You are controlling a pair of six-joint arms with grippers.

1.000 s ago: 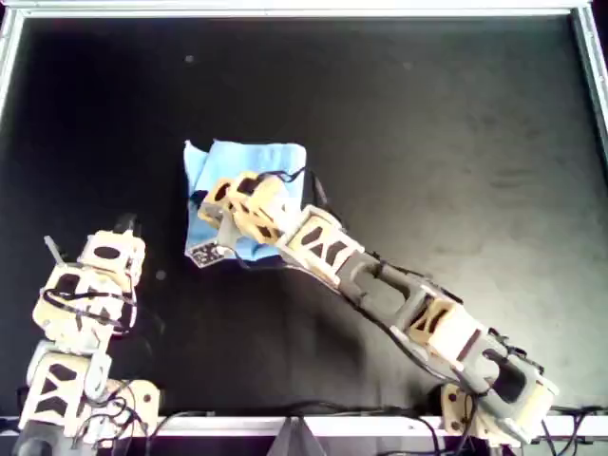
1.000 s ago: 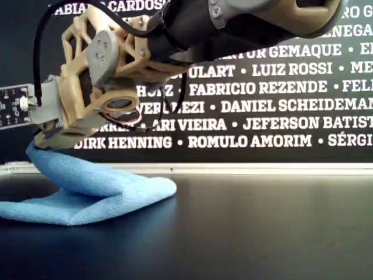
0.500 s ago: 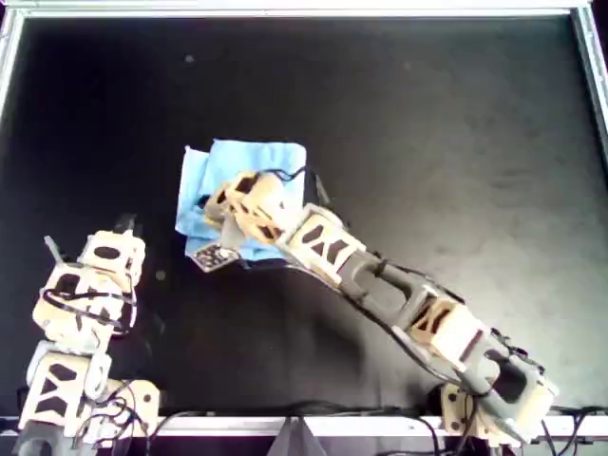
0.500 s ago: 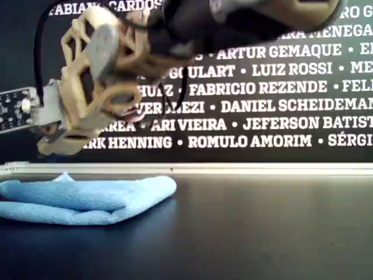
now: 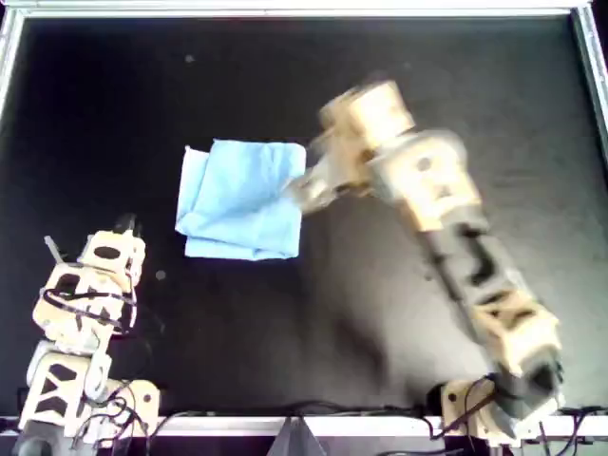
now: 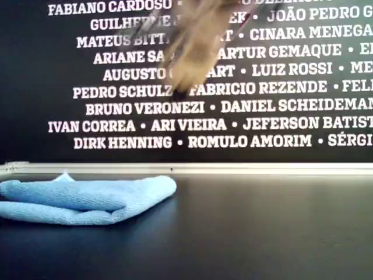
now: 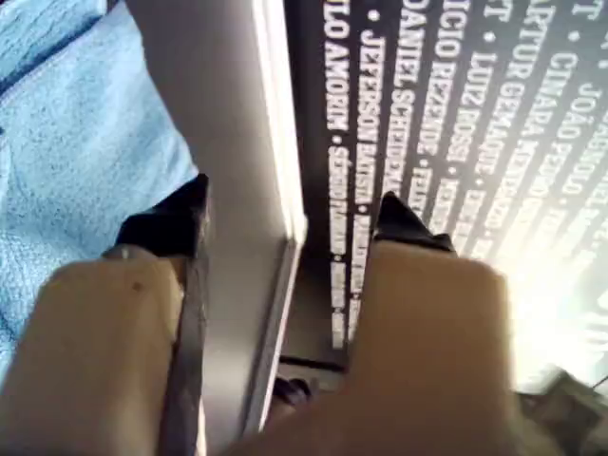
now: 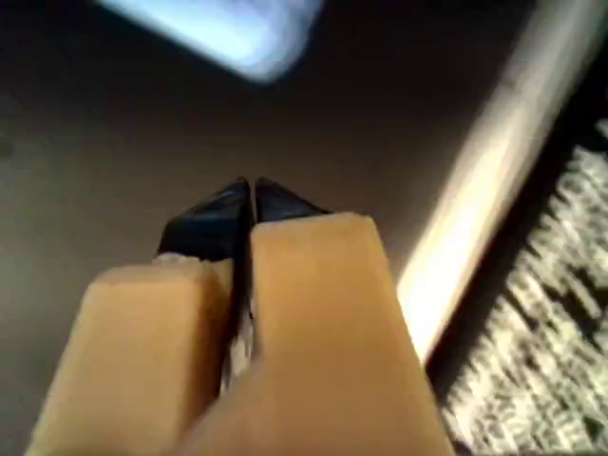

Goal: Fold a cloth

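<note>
The light-blue cloth (image 5: 242,199) lies folded over itself in layers on the black table (image 5: 114,95), left of centre in the overhead view. It sits low at the exterior view's left (image 6: 87,201). My second gripper (image 5: 296,195) is shut and empty, blurred by motion, just off the cloth's right edge in the overhead view. It shows as a raised smear in the exterior view (image 6: 192,52). In the first wrist view my first gripper's jaws (image 7: 290,223) stand wide apart beside the cloth (image 7: 76,142). My first gripper (image 5: 123,226) rests open at the overhead view's lower left. The second gripper's tips (image 8: 249,190) touch, with the cloth (image 8: 228,24) well ahead.
A metal rail (image 5: 285,9) frames the table. A black banner with white names (image 6: 262,87) stands behind the far rail (image 6: 233,169). The first arm's folded body (image 5: 81,313) fills the overhead view's lower left corner.
My second gripper let go of the lifted cloth edge, which dropped flat onto the lower layer. The arm then rose and swung off the cloth toward the overhead view's right. The first arm stayed still.
</note>
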